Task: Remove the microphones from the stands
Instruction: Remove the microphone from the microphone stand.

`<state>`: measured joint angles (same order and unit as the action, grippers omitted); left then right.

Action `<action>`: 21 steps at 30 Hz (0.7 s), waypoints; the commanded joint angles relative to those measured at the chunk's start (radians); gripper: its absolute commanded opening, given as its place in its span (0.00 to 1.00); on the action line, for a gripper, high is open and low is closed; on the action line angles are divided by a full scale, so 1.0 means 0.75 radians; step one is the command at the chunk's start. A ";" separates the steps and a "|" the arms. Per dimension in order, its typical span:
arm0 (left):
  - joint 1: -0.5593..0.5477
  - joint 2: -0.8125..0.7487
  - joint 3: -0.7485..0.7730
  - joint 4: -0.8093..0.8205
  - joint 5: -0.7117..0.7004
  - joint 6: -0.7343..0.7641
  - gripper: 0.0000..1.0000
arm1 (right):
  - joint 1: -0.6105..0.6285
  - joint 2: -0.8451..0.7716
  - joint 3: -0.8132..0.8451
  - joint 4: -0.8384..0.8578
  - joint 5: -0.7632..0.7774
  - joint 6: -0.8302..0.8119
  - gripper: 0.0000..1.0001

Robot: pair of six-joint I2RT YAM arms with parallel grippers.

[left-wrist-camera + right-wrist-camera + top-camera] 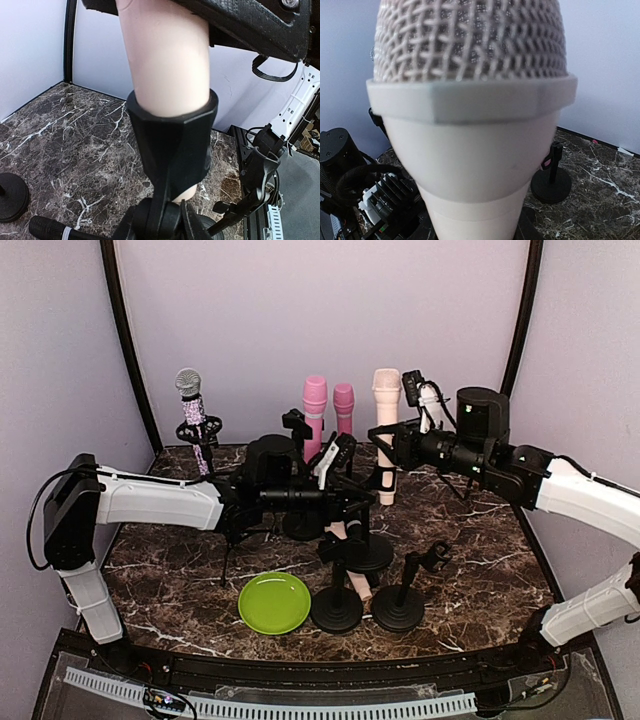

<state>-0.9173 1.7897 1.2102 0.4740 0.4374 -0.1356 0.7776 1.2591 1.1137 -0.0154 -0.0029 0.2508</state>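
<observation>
Currently the cream microphone (386, 400) stands upright toward the back of the marble table (480, 570), and my left wrist camera shows its body seated in the black clip (172, 135), with the lower end just showing beneath it. My right gripper (384, 443) is clenched on the microphone's body above that clip, under the mesh head that fills the right wrist view. My left gripper (355, 492) reaches in from the other side and looks clamped on the stand (159, 214) just below the clip, though black on black makes that hard to read. I judge the grasp made and the pull not yet begun. Next I need a straight lift along the microphone's own axis while the left side pins the stand down. Any sideways drag could tip it toward the pink microphones (315, 405) just beside it or the empty stand (420, 575) nearer me, by the green plate (274, 602).
</observation>
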 commanded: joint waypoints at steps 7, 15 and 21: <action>-0.013 -0.043 -0.006 0.092 0.046 0.056 0.00 | -0.057 -0.071 0.027 0.188 -0.433 -0.084 0.00; -0.014 -0.044 -0.006 0.090 0.046 0.056 0.00 | -0.147 -0.123 -0.019 0.304 -0.783 -0.048 0.00; -0.015 -0.041 -0.006 0.097 0.044 0.055 0.00 | -0.163 -0.132 -0.022 0.292 -0.735 -0.035 0.00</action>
<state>-0.9287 1.7893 1.2083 0.5259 0.4755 -0.1181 0.6540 1.2110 1.0863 0.0437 -0.4885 0.1692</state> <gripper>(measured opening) 0.244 0.353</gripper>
